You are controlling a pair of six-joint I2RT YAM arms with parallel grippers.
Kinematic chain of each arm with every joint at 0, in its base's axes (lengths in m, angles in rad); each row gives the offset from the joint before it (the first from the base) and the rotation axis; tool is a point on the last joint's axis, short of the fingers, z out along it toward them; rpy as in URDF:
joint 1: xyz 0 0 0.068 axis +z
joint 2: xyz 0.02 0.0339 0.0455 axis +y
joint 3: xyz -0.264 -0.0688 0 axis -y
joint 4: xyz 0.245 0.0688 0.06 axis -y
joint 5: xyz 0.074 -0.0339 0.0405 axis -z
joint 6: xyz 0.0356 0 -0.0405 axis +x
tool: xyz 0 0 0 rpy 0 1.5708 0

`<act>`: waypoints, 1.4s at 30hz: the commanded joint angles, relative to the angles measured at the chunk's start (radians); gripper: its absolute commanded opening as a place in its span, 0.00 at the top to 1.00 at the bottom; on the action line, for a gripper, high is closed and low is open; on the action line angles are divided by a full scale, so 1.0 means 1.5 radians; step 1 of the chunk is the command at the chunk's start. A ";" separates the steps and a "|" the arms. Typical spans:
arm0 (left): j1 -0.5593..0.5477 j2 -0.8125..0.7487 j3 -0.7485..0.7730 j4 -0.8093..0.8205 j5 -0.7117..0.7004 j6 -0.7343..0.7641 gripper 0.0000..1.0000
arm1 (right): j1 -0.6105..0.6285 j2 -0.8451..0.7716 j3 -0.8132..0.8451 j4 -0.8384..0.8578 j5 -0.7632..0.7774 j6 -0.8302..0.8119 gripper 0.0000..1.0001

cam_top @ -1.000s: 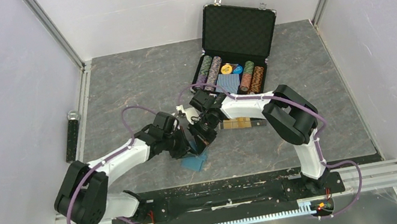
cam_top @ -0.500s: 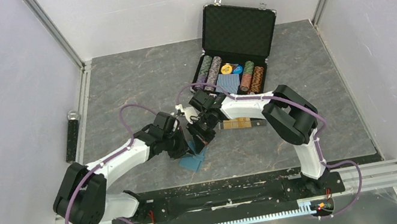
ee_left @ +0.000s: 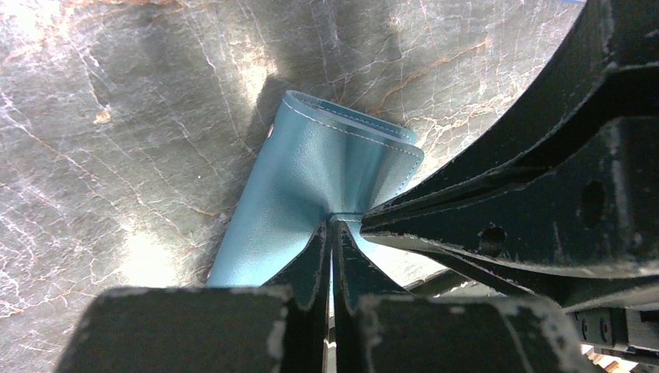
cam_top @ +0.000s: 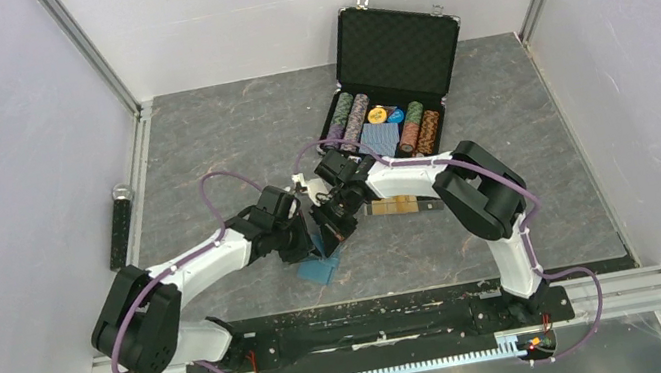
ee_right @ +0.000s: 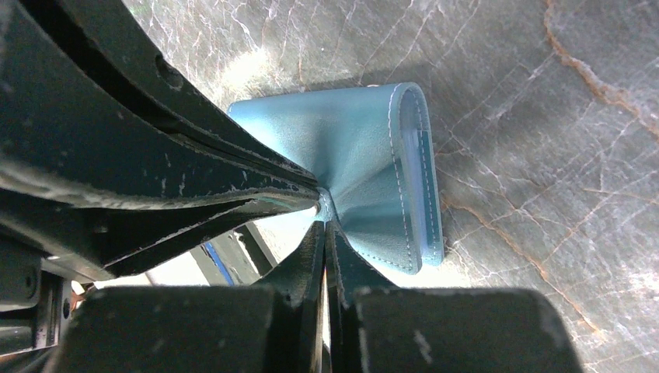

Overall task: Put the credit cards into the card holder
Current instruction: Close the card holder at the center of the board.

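Observation:
The teal card holder point(cam_top: 320, 269) hangs between both grippers, its lower part near the table. My left gripper point(cam_top: 312, 236) is shut on one flap of it point(ee_left: 311, 163), jaws pinched at the leather's edge point(ee_left: 332, 225). My right gripper point(cam_top: 327, 230) is shut on the opposite flap point(ee_right: 365, 155), pinched at its edge point(ee_right: 325, 221). The holder is splayed part open, its paler blue inside point(ee_right: 423, 179) showing. An orange-gold credit card point(cam_top: 393, 205) and a black credit card point(cam_top: 428, 205) lie on the table under the right arm. I cannot make out the whitish card.
An open black metal-edged case point(cam_top: 396, 46) stands at the back right, holding striped poker chips point(cam_top: 350, 117) and a blue patterned deck point(cam_top: 381, 137). A black bar with a silver knob point(cam_top: 120, 227) lies along the left wall.
Little has changed. Both grippers stay pinched on the card holder; the left arm and the holder have shifted very slightly.

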 commanded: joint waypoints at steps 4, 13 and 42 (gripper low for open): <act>-0.018 0.008 0.030 0.048 -0.001 0.060 0.94 | 0.026 0.048 0.019 -0.017 -0.009 -0.019 1.00; -0.018 -0.040 0.042 0.006 0.001 0.057 0.75 | 0.030 0.065 0.022 -0.050 0.023 -0.034 1.00; -0.069 -0.003 0.029 0.014 -0.007 0.048 0.83 | 0.050 0.038 -0.001 -0.063 0.063 -0.013 1.00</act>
